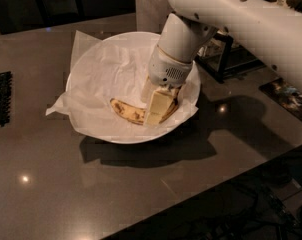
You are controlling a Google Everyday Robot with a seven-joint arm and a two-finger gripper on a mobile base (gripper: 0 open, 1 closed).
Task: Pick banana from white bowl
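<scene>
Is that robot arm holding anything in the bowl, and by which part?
No, nothing. The gripper is down over the spotted yellow banana, right of its middle, while the banana lies in the paper-lined round white bowl.
</scene>
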